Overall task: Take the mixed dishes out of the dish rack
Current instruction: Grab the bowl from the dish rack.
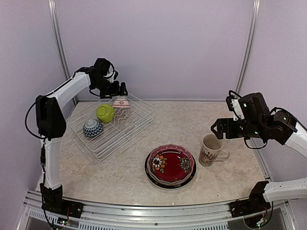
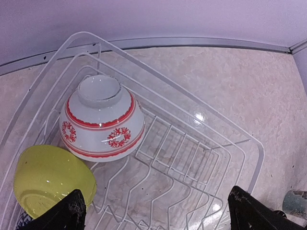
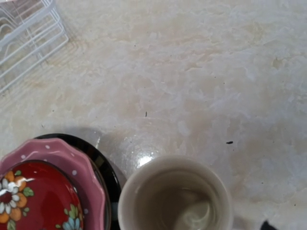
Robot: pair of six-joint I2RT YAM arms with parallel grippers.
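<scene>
The white wire dish rack (image 1: 139, 120) stands at the left and holds three bowls. A red-white bowl (image 1: 121, 101) (image 2: 101, 120) lies upside down at its far end. Beside it sit a lime green bowl (image 1: 105, 113) (image 2: 48, 179) and a blue-white bowl (image 1: 92, 128). My left gripper (image 1: 117, 91) (image 2: 160, 213) hovers open above the rack's far end, holding nothing. The cream patterned mug (image 1: 209, 150) (image 3: 175, 196) stands upright on the table. My right gripper (image 1: 218, 128) hangs open just above it, free of it.
A stack of plates (image 1: 171, 165) (image 3: 38, 191), red floral on pink dotted on black-rimmed, lies on the table left of the mug. A corner of the rack (image 3: 29, 28) shows in the right wrist view. Walls and posts close the back and sides.
</scene>
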